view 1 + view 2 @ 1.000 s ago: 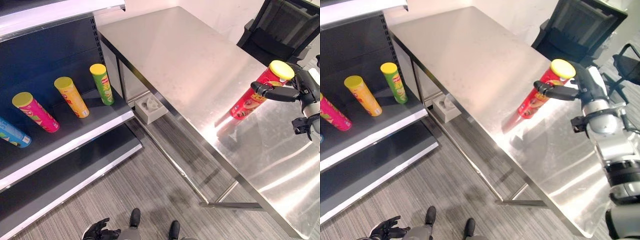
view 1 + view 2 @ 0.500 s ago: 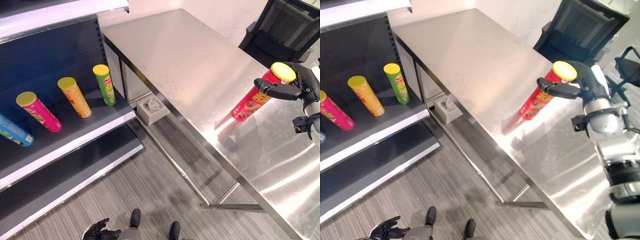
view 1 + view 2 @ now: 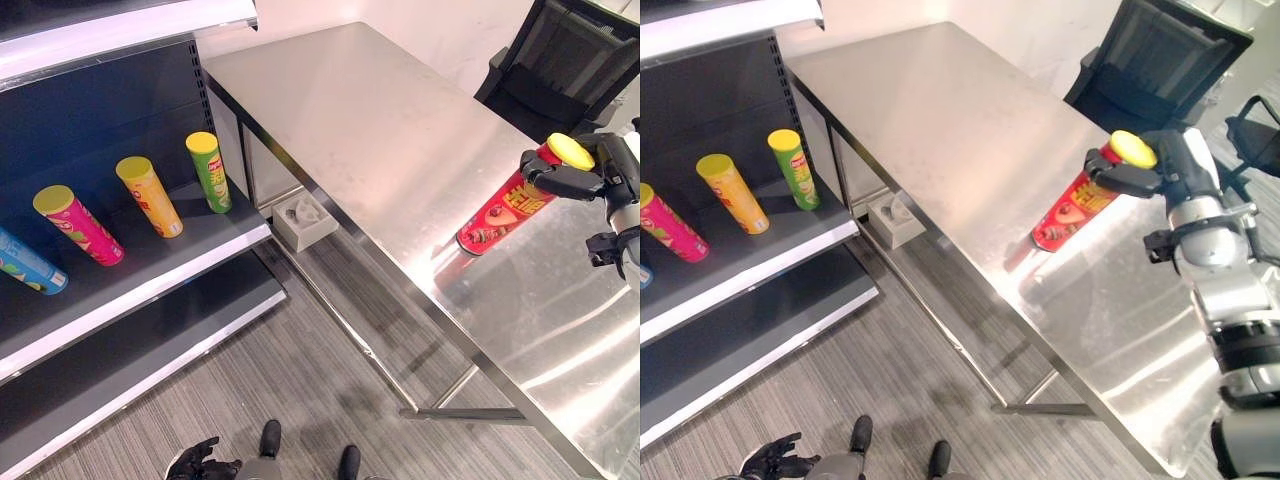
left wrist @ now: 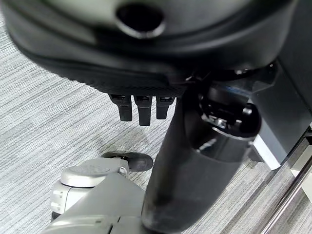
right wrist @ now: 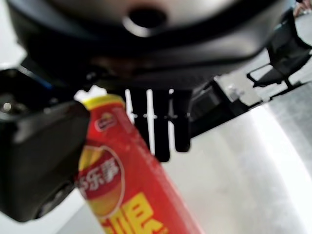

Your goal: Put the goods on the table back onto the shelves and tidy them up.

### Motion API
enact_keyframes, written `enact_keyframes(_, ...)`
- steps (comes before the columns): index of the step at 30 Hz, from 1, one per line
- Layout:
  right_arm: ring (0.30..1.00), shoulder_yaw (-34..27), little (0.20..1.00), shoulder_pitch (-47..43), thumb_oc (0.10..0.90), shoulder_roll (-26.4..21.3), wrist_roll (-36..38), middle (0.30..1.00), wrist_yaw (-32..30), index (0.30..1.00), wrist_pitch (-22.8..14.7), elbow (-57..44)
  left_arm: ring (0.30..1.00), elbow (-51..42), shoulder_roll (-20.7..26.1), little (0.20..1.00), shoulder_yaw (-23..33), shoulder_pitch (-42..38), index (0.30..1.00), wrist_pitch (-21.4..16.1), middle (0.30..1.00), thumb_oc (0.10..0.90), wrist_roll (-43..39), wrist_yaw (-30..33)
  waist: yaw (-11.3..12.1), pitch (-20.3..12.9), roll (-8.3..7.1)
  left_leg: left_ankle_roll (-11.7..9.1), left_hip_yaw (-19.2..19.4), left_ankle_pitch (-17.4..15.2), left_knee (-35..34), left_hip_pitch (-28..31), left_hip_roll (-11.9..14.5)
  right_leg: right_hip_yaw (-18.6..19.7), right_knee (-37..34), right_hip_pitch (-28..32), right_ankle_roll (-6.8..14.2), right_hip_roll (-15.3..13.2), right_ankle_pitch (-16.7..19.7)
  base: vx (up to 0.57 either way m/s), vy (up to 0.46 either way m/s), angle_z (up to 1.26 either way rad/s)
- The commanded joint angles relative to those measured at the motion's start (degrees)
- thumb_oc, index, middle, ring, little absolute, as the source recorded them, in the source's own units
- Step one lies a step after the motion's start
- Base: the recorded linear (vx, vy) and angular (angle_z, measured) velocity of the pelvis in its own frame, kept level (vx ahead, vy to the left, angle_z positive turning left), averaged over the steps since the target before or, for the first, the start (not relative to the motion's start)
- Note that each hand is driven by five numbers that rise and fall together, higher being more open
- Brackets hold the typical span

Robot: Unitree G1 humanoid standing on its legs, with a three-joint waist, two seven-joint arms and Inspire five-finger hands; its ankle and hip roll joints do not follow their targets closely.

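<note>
We have our right hand [image 3: 1168,170] wrapped round the top of the tall red crisp tube with the yellow lid [image 3: 505,207], thumb on one side and fingers [image 5: 161,127] curled on the other. The tube leans, and its base looks to be touching the stainless steel worktop [image 3: 400,140] near the left edge. So we judge we're at the pick-up step: the last item on the worktop is gripped but not yet carried.

Next we need to lift it clear and turn left toward the dark shelf [image 3: 150,265], where the pink tube [image 3: 78,224], yellow tube [image 3: 148,195] and green tube [image 3: 208,170] lie, with a blue tube [image 3: 30,266] cut off at the edge.

Our left hand [image 3: 200,463] hangs low over the floor, fingers relaxed, holding nothing.
</note>
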Motion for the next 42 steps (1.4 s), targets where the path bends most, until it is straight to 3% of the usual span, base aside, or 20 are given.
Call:
enact_keyframes(1, 0.300, -8.9, 0.300, -0.6, 0.400, -0.8, -1.0, 0.300, -6.5, 0.300, -4.9, -7.0, 0.900, -1.8, 1.5, 0.900, -1.0, 2.0, 0.900, 0.0, 0.900, 0.800, 0.4, 0.0, 1.1, -5.0, -0.49, -3.9, 1.6, -7.4, 0.2, 3.6, 5.6, 0.3, 0.4, -0.3, 3.0, -2.3, -1.7, 0.00, 0.000, 0.00)
enact_keyframes(6, 0.300, -15.9, 0.300, 4.2, 0.400, 3.7, -0.6, 0.300, -8.2, 0.300, -7.5, -14.9, 0.900, -1.9, 1.2, 0.900, 0.2, 1.9, 0.900, 0.0, 0.900, 0.800, 0.5, 0.2, 1.2, -5.8, 0.35, -3.9, 1.4, -7.4, 0.2, 4.1, 5.7, 0.0, 0.4, 0.5, 2.8, -2.2, -2.1, -0.02, -0.035, -0.01)
enact_keyframes(8, 0.300, -19.4, 0.300, 6.7, 0.400, 7.4, -0.6, 0.300, -8.2, 0.300, -9.6, -22.4, 0.900, -2.5, 0.7, 0.900, 1.3, 2.3, 0.900, 0.0, 0.900, 0.800, 0.1, 0.3, 1.5, -6.4, 1.09, -4.0, 1.0, -7.3, 0.2, 4.4, 6.0, -0.3, 0.4, 1.2, 2.4, -1.9, -2.7, -0.05, -0.094, 0.03)
enact_keyframes(12, 0.300, -21.8, 0.300, 8.6, 0.400, 11.2, -1.8, 0.300, -7.6, 0.300, -11.7, -30.3, 0.900, -2.9, 0.2, 0.900, 2.6, 3.4, 0.900, -0.1, 0.900, 0.800, 0.0, 0.2, 2.6, -7.1, 1.77, -4.9, -0.1, -6.5, 0.2, 4.7, 6.8, -0.9, 0.4, 2.7, 1.6, -0.9, -4.0, -0.05, -0.109, 0.19)
enact_keyframes(14, 0.300, -21.3, 0.300, 7.9, 0.400, 13.2, -1.2, 0.300, -7.2, 0.300, -12.7, -33.3, 0.900, -2.7, 0.2, 0.900, 2.7, 3.6, 0.900, -0.1, 0.900, 0.800, -0.2, 0.1, 3.6, -6.5, 2.03, -5.7, -1.4, -5.0, 0.2, 3.8, 7.4, -1.3, 0.4, 3.0, 0.8, 0.1, -4.8, -0.18, -0.181, 0.32)
enact_keyframes(17, 0.300, -20.2, 0.300, 6.5, 0.400, 14.8, -1.5, 0.300, -6.7, 0.300, -13.9, -38.4, 0.900, -2.4, 0.1, 0.900, 3.2, 2.9, 0.900, -0.4, 0.900, 0.800, -1.5, 0.7, 6.3, -3.4, 3.11, -8.2, -6.1, -0.3, 0.6, -2.1, 8.7, -5.4, 0.4, 2.6, -0.9, 2.2, -6.6, -0.28, -0.223, 0.58)
enact_keyframes(18, 0.300, -20.3, 0.300, 6.5, 0.400, 14.7, -1.5, 0.300, -6.8, 0.300, -13.9, -38.4, 0.900, -2.4, 0.0, 0.900, 3.2, 2.8, 0.900, -0.4, 0.900, 0.800, -1.5, 0.7, 6.0, -3.4, 3.15, -8.2, -6.5, 0.1, 0.5, -2.5, 8.6, -5.7, 0.4, 2.4, -0.9, 2.1, -6.4, -0.23, -0.121, 0.92)
enact_keyframes(20, 0.300, -19.7, 0.300, 6.6, 0.400, 14.6, -3.2, 0.300, -6.4, 0.300, -13.7, -40.5, 0.900, -2.1, -0.4, 0.900, 3.8, 2.3, 0.900, -0.6, 0.900, 0.800, -1.9, 1.2, 6.4, -1.5, 3.29, -8.4, -3.4, 1.0, 3.1, -5.6, 9.0, -9.0, 0.4, 2.3, -0.9, 1.2, -6.0, -0.22, -0.033, 1.27)
enact_keyframes(22, 0.300, -18.4, 0.300, 6.0, 0.400, 14.7, -4.7, 0.300, -6.6, 0.300, -13.4, -41.2, 0.900, -2.6, -1.1, 0.900, 4.5, 2.8, 0.900, -0.8, 0.900, 0.800, -2.2, 1.4, 6.9, -0.9, 3.40, -7.4, -0.3, -0.3, 6.7, -6.6, 9.4, -10.9, 0.4, 1.5, -0.8, -0.1, -4.8, -0.20, 0.039, 0.75)
enact_keyframes(24, 0.300, -17.6, 0.300, 5.8, 0.400, 15.4, -4.9, 0.300, -6.6, 0.300, -13.3, -41.2, 0.900, -2.4, -1.4, 0.900, 4.8, 3.0, 0.900, -0.9, 0.900, 0.800, -2.0, 1.5, 6.8, -0.9, 3.34, -7.0, 0.4, -1.4, 8.2, -6.2, 9.6, -11.8, 0.4, 0.9, -0.6, -0.9, -3.9, -0.15, 0.085, 0.68)
enact_keyframes(25, 0.300, -16.5, 0.300, 5.9, 0.400, 16.2, -5.6, 0.300, -6.3, 0.300, -12.9, -41.3, 0.900, -2.3, -1.7, 0.900, 5.5, 3.7, 0.900, -1.1, 0.900, 0.800, -2.1, 1.6, 6.5, -0.9, 3.44, -6.8, 2.1, -3.8, 10.0, -4.0, 11.4, -13.2, 0.6, 0.4, -0.4, -2.3, -2.9, -0.15, 0.105, 0.56)
enact_keyframes(26, 0.300, -16.4, 0.300, 5.8, 0.400, 16.2, -5.6, 0.300, -6.3, 0.300, -12.9, -41.3, 0.900, -2.3, -1.7, 0.900, 5.5, 3.7, 0.900, -1.1, 0.900, 0.800, -2.1, 1.6, 6.4, -0.8, 3.49, -6.8, 2.0, -3.9, 10.2, -4.0, 11.4, -13.2, 0.6, 0.5, -0.4, -2.3, -3.0, -0.13, 0.128, 0.49)
enact_keyframes(28, 0.300, -15.5, 0.300, 6.2, 0.400, 16.8, -5.9, 0.300, -5.5, 0.300, -12.8, -41.9, 0.900, -1.8, -1.9, 0.900, 6.7, 4.1, 0.900, -1.1, 0.900, 0.800, -2.0, 1.7, 5.8, -1.1, 3.59, -7.0, 4.9, -4.7, 11.2, -1.8, 14.8, -14.6, 0.8, -0.2, 0.1, -3.6, -2.4, -0.11, 0.159, 0.51)
enact_keyframes(30, 0.300, -15.3, 0.300, 8.0, 0.400, 17.6, -6.5, 0.300, -4.1, 0.300, -12.0, -43.3, 0.900, -1.3, -1.9, 0.900, 7.4, 4.6, 0.900, -1.1, 0.900, 0.800, -1.2, 1.9, 4.2, -1.9, 4.71, -8.2, 7.0, -3.3, 11.1, 2.1, 19.5, -16.4, 1.4, -0.7, 1.1, -5.6, -1.4, -0.12, 0.414, 0.58)
enact_keyframes(31, 0.300, -15.6, 0.300, 9.1, 0.400, 18.2, -7.0, 0.300, -3.7, 0.300, -11.6, -44.2, 0.900, -1.6, -2.1, 0.900, 7.4, 4.9, 0.900, -0.9, 0.900, 0.800, -0.6, 1.8, 3.4, -2.6, 5.88, -9.2, 6.8, -2.2, 10.0, 3.2, 20.3, -17.4, 1.8, -0.7, 2.0, -7.2, -0.6, -0.10, 0.578, 1.02)
enact_keyframes(35, 0.300, -16.1, 0.300, 11.1, 0.400, 20.9, -7.2, 0.300, -3.1, 0.300, -11.5, -45.8, 0.900, -2.3, -1.9, 0.900, 6.7, 4.8, 0.900, -0.9, 0.900, 0.800, 0.5, 2.0, 3.0, -3.9, 7.26, -9.5, 7.4, -4.3, 6.2, 4.3, 18.6, -18.9, 2.1, -1.3, 3.9, -10.8, 2.2, -0.05, 0.378, 0.74)
enact_keyframes(38, 0.300, -16.4, 0.300, 13.6, 0.400, 24.2, -9.9, 0.300, -2.5, 0.300, -11.0, -47.1, 0.900, -2.8, -1.2, 0.900, 5.7, 3.9, 0.900, -1.1, 0.900, 0.800, 2.9, 1.8, 3.1, -4.1, 7.58, -7.7, 7.9, -7.2, 1.3, 4.9, 12.7, -19.0, 1.7, -3.9, 7.0, -16.9, 8.2, -0.11, 0.578, 0.36)
enact_keyframes(42, 0.300, -16.0, 0.300, 15.2, 0.400, 26.7, -14.2, 0.300, -2.7, 0.300, -10.0, -47.4, 0.900, -2.9, -0.2, 0.900, 5.3, 3.4, 0.900, -1.6, 0.900, 0.800, 4.8, 2.1, 3.2, -3.6, 6.87, -4.8, 7.7, -9.2, 0.2, 4.7, 6.8, -16.8, 3.5, -5.5, 7.8, -21.1, 10.4, -0.06, 0.367, 0.27)
